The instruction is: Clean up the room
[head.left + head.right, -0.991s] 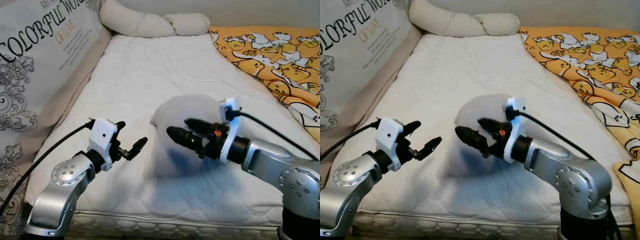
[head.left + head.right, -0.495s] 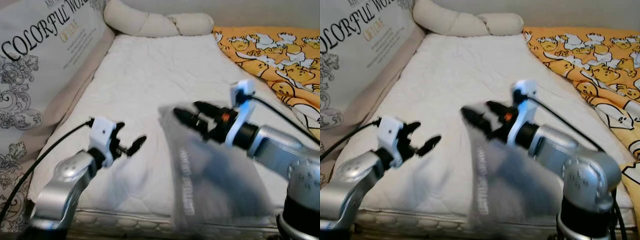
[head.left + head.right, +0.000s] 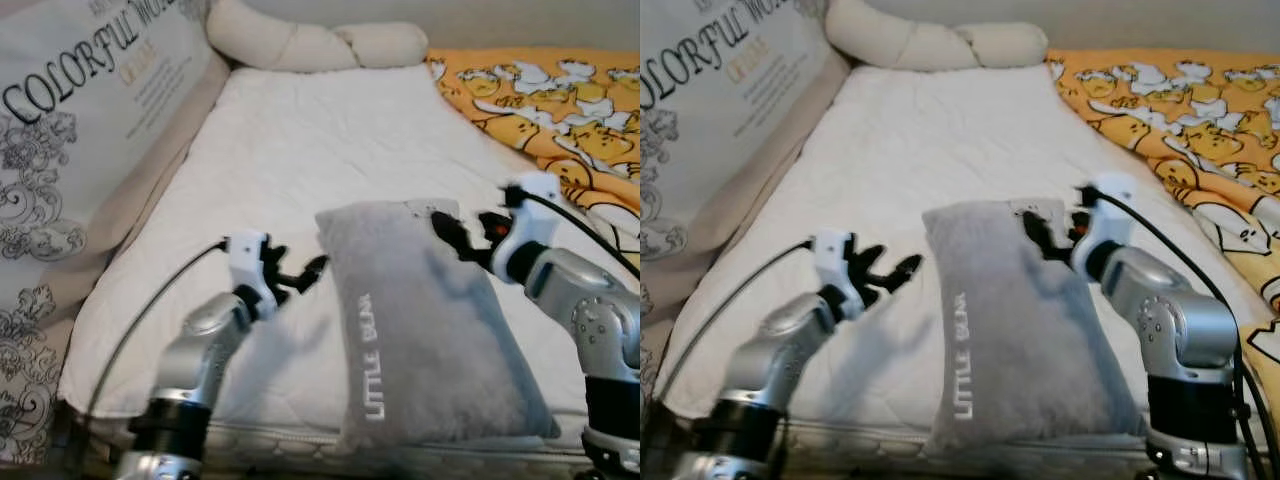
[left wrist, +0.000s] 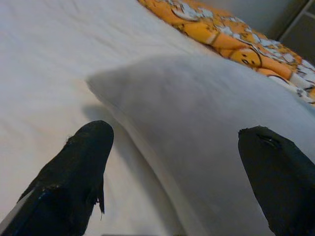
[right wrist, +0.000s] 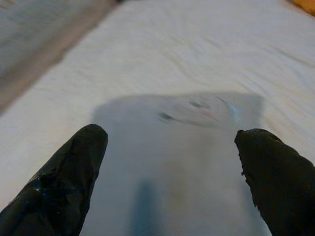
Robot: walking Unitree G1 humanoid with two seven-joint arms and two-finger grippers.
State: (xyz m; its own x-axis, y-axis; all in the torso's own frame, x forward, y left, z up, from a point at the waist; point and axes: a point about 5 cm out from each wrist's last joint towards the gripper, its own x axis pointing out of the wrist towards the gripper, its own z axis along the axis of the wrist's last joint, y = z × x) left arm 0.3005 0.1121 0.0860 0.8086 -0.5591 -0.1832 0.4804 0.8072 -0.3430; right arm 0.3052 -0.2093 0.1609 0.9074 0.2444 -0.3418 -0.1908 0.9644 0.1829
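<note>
Both grippers stand wide apart in the fingers and hold nothing. Taking the grey pillow [image 3: 425, 320] as the landmark: the right gripper [image 3: 448, 232] is at the pillow's far right corner, close over the bear face there, and its wrist view looks down the pillow's length between two spread black fingertips [image 5: 69, 172]. The left gripper [image 3: 300, 272] is just beside the pillow's left edge, near its far left corner, with its fingers [image 4: 81, 162] straddling that corner in the wrist view, not touching it as far as I can tell.

The pillow itself (stitched "LITTLE BEAR" along one side) lies flat on the white mattress [image 3: 290, 150], its near end reaching right to the mattress's front edge. Beyond the pillow, at the head of the bed, sits a cream bolster [image 3: 300, 45]; to the pillow's right is an orange cartoon-print blanket [image 3: 540, 100]; to its left, a large printed cushion [image 3: 80, 130] leans along the side.

Risks, as I judge them: the pillow's near end sits so close to the mattress edge that a nudge towards the robot, or a lift by a single corner, could let it slide off onto the floor. Soft plush also gives little to bite on, so a shallow pinch may slip free.

No container appears in these views, so nothing can be said of contents.
</note>
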